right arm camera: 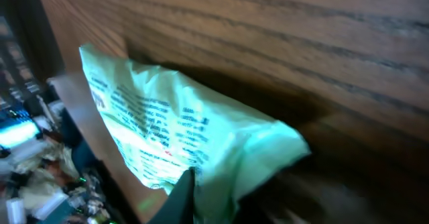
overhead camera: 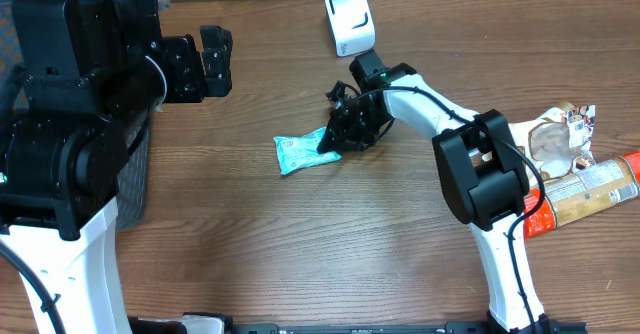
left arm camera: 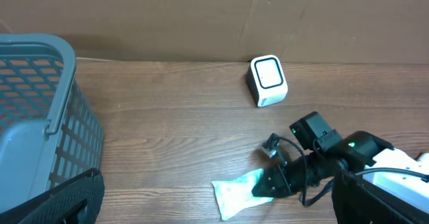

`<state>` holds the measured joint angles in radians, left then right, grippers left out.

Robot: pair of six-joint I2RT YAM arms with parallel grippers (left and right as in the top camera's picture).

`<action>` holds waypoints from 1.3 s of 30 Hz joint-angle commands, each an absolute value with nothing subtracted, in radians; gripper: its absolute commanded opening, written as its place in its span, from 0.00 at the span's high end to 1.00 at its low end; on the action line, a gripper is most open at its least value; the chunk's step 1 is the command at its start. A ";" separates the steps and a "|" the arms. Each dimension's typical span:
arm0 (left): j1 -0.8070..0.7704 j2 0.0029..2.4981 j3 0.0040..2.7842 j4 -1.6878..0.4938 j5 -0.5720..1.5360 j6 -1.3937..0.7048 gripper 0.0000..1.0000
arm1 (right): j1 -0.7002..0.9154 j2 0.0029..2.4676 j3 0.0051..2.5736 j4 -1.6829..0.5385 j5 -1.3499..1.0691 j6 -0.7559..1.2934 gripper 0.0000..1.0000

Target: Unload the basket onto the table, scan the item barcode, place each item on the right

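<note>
A teal packet (overhead camera: pixel 300 152) with small print lies on the wooden table, left of centre. My right gripper (overhead camera: pixel 335 139) is down on its right end and shut on the packet (right arm camera: pixel 174 130), whose film bunches up beside one dark fingertip (right arm camera: pixel 181 197). From the left wrist view, the packet (left arm camera: pixel 238 192) sticks out leftward from the right gripper (left arm camera: pixel 271 184). A white barcode scanner (overhead camera: pixel 349 20) stands upright behind it at the table's far edge. My left gripper (overhead camera: pixel 215 59) hovers open at the far left, well away from the packet, holding nothing.
A grey mesh basket (left arm camera: pixel 40 117) sits at the left side. Other packaged items lie at the right edge: a crumpled snack bag (overhead camera: pixel 555 139) and a long package with an orange end (overhead camera: pixel 590 189). A cardboard wall (left arm camera: pixel 201 16) backs the table.
</note>
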<state>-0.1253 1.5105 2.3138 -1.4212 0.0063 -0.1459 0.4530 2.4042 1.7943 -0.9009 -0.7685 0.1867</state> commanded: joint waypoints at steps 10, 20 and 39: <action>-0.128 1.517 2.313 -1.418 -0.004 -0.127 0.00 | 0.379 2.332 1.829 -0.946 -0.741 0.191 0.96; -0.128 1.517 2.313 -1.418 -0.004 -0.127 0.00 | 0.332 1.911 1.829 -1.034 -0.491 0.125 0.96; -0.128 1.517 2.313 -1.419 -0.004 -0.127 0.01 | 0.454 1.754 1.805 -0.915 0.292 0.069 0.96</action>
<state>-0.1253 1.5105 2.3138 -1.4212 0.0059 -0.1459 0.3855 1.7535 1.8160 -1.0016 -0.1070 0.0792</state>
